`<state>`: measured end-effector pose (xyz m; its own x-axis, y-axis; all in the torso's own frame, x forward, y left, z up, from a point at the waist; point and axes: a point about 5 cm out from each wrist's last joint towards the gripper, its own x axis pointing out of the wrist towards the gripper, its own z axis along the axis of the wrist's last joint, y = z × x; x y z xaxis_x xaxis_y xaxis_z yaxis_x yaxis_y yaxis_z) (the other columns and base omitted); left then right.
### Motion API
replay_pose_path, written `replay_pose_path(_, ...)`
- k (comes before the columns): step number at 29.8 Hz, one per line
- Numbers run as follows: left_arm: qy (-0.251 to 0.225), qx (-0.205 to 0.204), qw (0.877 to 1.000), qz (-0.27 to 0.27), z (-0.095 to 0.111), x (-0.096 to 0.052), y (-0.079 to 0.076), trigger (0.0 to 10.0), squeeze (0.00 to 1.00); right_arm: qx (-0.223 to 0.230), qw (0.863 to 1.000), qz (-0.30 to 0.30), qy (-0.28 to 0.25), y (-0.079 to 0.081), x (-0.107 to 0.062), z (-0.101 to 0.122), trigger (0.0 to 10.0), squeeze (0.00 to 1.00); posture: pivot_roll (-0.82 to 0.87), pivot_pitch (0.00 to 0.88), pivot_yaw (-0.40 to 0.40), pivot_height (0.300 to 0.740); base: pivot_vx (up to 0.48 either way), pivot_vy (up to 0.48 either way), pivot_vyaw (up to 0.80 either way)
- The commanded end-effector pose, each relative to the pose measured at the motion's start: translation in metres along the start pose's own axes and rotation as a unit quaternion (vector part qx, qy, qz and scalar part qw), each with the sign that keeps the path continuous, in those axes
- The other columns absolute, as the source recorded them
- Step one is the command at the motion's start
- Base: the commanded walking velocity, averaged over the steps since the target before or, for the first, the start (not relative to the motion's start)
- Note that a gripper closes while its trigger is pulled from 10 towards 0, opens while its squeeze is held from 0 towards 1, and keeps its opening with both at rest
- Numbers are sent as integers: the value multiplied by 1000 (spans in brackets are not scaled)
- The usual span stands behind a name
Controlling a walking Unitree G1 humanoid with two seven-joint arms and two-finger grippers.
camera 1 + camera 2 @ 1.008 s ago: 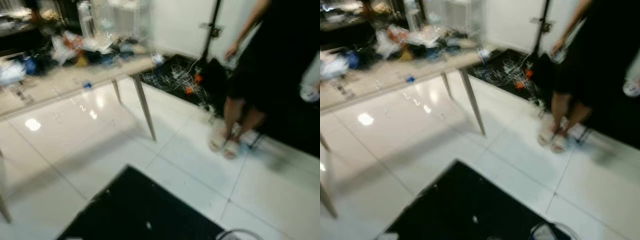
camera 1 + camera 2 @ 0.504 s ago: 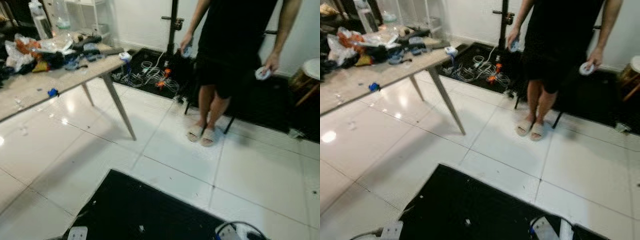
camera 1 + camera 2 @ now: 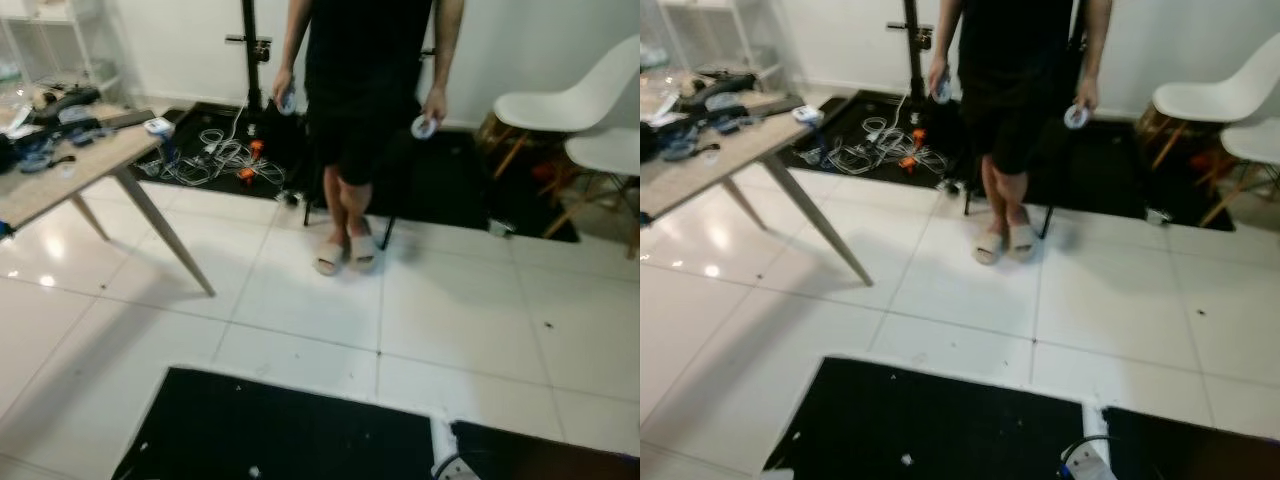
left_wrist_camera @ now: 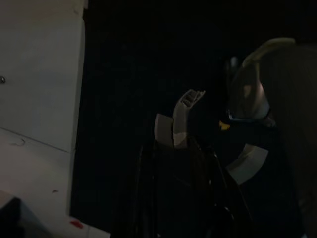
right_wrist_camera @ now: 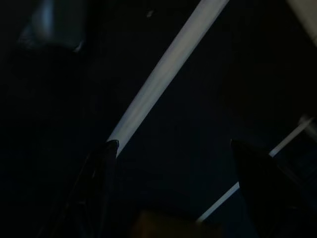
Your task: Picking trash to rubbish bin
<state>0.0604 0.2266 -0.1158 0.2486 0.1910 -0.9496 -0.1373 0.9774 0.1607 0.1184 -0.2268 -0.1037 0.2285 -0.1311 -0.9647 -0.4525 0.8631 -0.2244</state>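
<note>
A person (image 3: pixel 1018 70) in black clothes and pale slippers stood on the white tiled floor (image 3: pixel 1120 300), a small object in each hand. To the left stood a cluttered table (image 3: pixel 700 165), behind it tangled cables (image 3: pixel 875 150). White chairs (image 3: pixel 1225 110) stood right; black mats (image 3: pixel 940 425) lay nearest.

The person (image 3: pixel 368 110) is cut off above the chest; the table (image 3: pixel 60 180) at its left.

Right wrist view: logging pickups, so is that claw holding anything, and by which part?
Nothing is held: the right claw is open, fingers well apart, nothing between them.
</note>
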Motion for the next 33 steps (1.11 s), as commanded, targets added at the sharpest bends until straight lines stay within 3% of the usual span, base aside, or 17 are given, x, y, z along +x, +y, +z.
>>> replay_pose_path(1, -14, 8, 1000, 5, 8, 1, 3, 10000, 0, 1, 1000, -1, 2, -1, 0, -1, 10000, 0, 23, 0, 30, 740, 0, 0, -800)
replay_pose_path(13, -25, 10, 1000, 9, 19, 1, 6, 10000, 0, -10, 1000, -9, -13, -10, -1, 11, 10000, 0, 23, 0, 7, 740, 0, 0, -800)
replay_pose_path(22, -18, 5, 1000, 3, 13, 1, -1, 10000, 0, -13, 1000, -10, -12, -12, -2, 12, 10000, 0, 28, 2, 6, 740, 0, 0, -800)
replay_pose_path(29, -13, -2, 1000, 5, 8, 1, -1, 10000, 0, -15, 1000, 0, -4, -7, -1, 6, 10000, 0, 45, 10, -5, 740, 0, 0, -800)
replay_pose_path(33, -11, -6, 1000, 5, 5, 0, 0, 10000, 0, -16, 1000, -5, -7, -11, -1, 8, 10000, 0, 40, 11, -4, 740, 0, 0, -800)
